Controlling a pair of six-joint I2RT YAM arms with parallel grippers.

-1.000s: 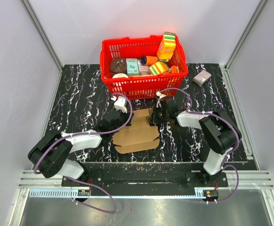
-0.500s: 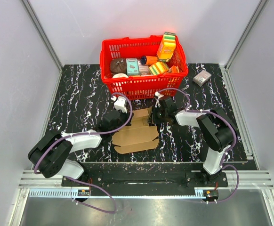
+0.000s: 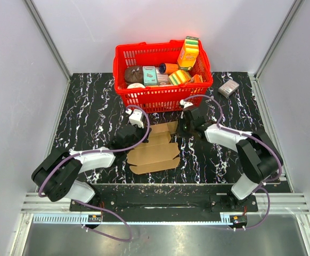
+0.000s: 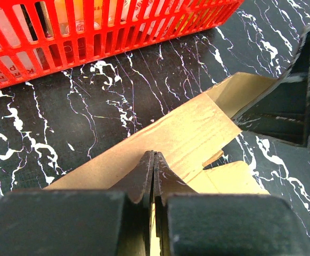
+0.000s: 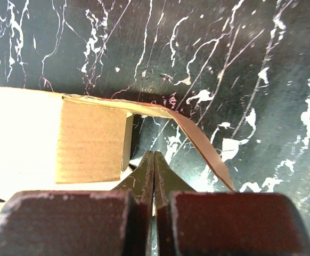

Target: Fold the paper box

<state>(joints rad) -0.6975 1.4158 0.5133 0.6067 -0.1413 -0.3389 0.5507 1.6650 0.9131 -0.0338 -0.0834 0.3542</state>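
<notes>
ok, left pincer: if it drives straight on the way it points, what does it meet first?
The box: the shut left pincer points low across its flap, with the tips right at the cardboard. Whether they touch is unclear. Beyond the flap come the table, then the basket.

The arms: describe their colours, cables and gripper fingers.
The left arm and right arm have white links between bulky black joints. A thin purple cable loops along each. The left gripper and right gripper have black, tapered fingers.
</notes>
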